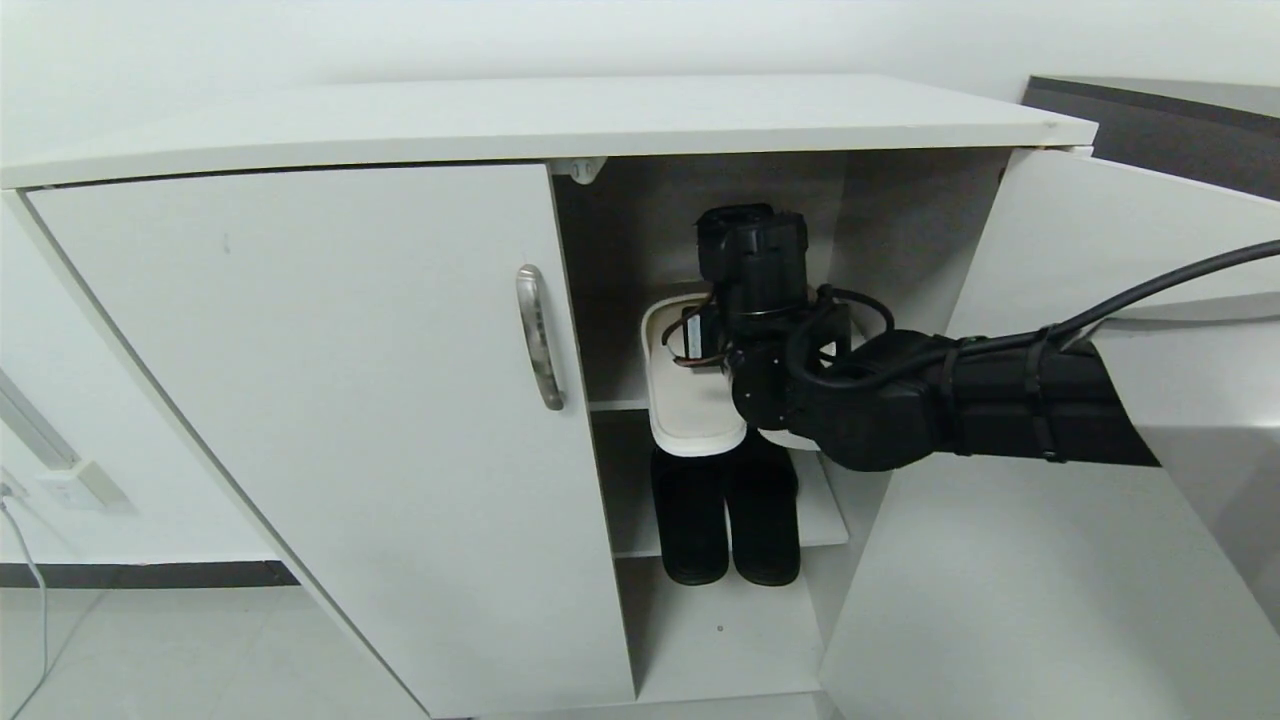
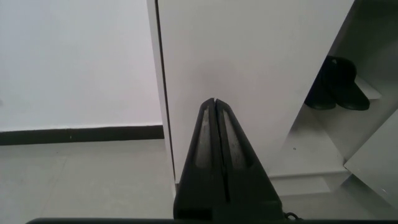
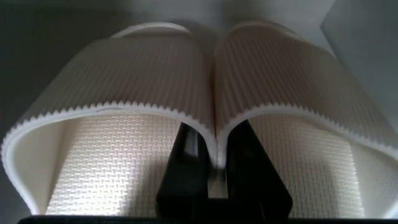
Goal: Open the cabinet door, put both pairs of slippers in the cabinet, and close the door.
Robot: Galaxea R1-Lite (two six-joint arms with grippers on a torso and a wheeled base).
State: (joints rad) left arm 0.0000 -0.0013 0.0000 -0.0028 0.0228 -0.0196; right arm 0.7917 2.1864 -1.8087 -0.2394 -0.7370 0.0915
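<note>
The white cabinet [image 1: 560,115] stands with its right door [image 1: 1050,570] swung open and its left door [image 1: 330,400] closed. Inside, my right gripper [image 3: 216,163] is shut on the inner strap edges of the white slippers [image 1: 690,415] [image 3: 143,87], one finger in each slipper, at the upper shelf with the heels past its front edge. The black slippers [image 1: 725,520] [image 2: 339,87] sit side by side on the shelf below, heels overhanging. My left gripper [image 2: 214,106] is shut and empty, low in front of the closed left door.
A metal handle [image 1: 538,337] is on the closed left door. The cabinet's bottom compartment [image 1: 720,630] holds nothing. Pale floor [image 2: 81,180] and a wall with a dark skirting strip [image 2: 81,134] lie left of the cabinet.
</note>
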